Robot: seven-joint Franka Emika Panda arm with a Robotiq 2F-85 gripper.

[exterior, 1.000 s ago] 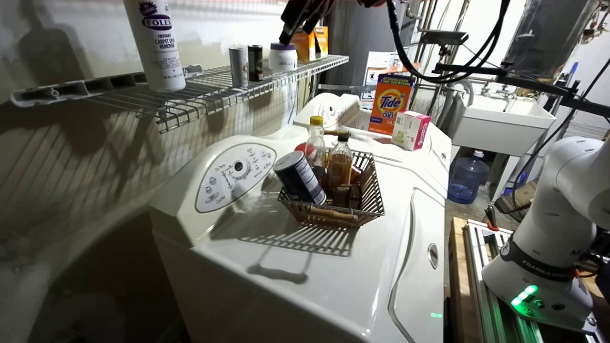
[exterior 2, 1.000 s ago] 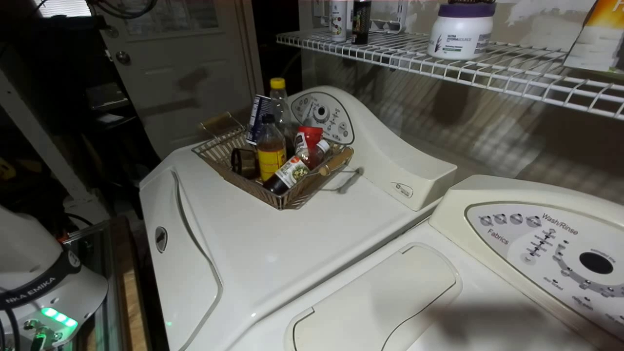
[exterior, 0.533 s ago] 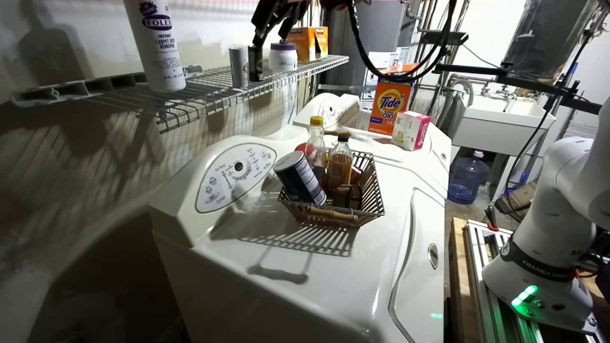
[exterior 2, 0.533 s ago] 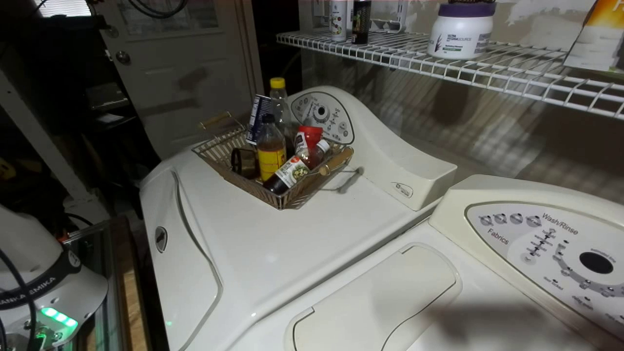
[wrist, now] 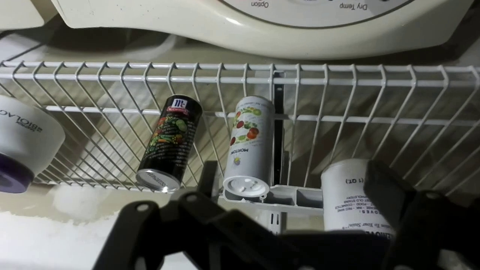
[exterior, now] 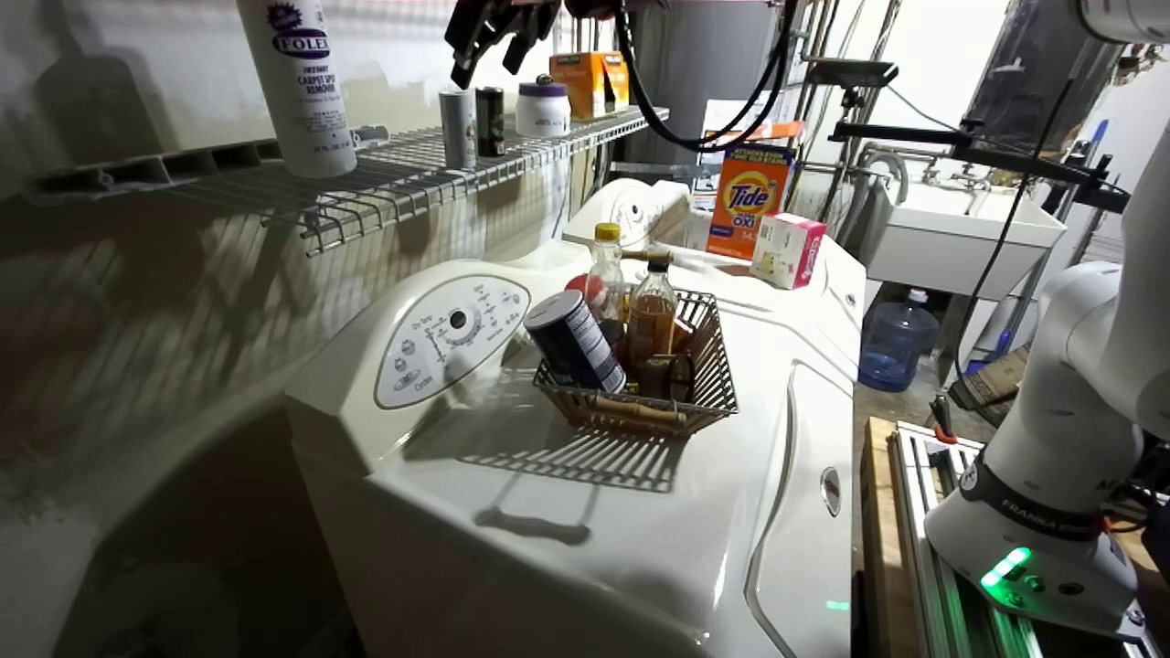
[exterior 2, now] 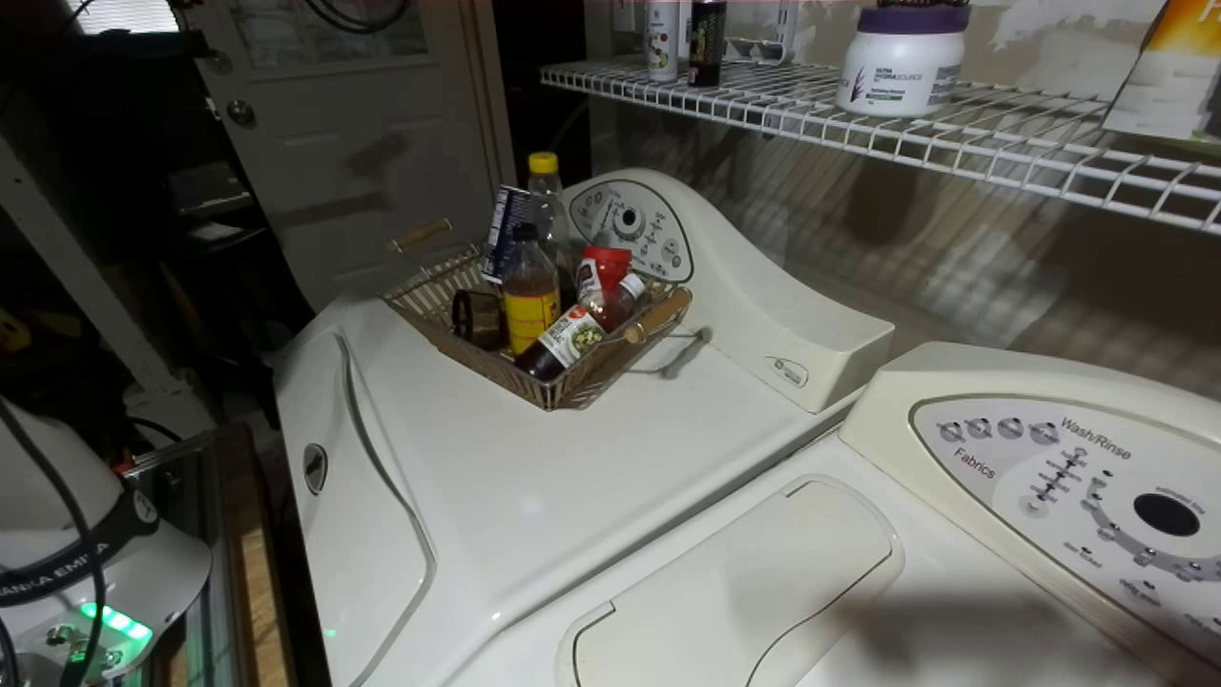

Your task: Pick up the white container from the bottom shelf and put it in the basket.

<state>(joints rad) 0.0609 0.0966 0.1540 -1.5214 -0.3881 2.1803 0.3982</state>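
Note:
The white container (exterior: 458, 130), a small pale canister, stands upright on the bottom shelf (exterior: 512, 170). It also shows in an exterior view (exterior 2: 662, 40) with its top cut off, and in the wrist view (wrist: 250, 142). My gripper (exterior: 487, 73) is open and empty, its fingertips just above the container's top in that view. In the wrist view the gripper (wrist: 292, 168) has its fingers wide apart. The container is beyond them, nearer the left finger. The brown wire basket (exterior: 717, 366) stands on the dryer below the shelf and also shows in an exterior view (exterior 2: 486, 367).
A black can (wrist: 170, 142) stands close beside the container. A tall white bottle (exterior: 311, 100) stands on its other side, partly behind the right finger in the wrist view. A purple-lidded tub (exterior 2: 901, 62) is farther along the shelf. Bottles and a dark blue canister (exterior: 571, 340) fill much of the basket.
In an exterior view my gripper has moved left along the shelf, from near the tub, past the black can, to above the white container. The arm's cable has moved with it. The container has not moved.

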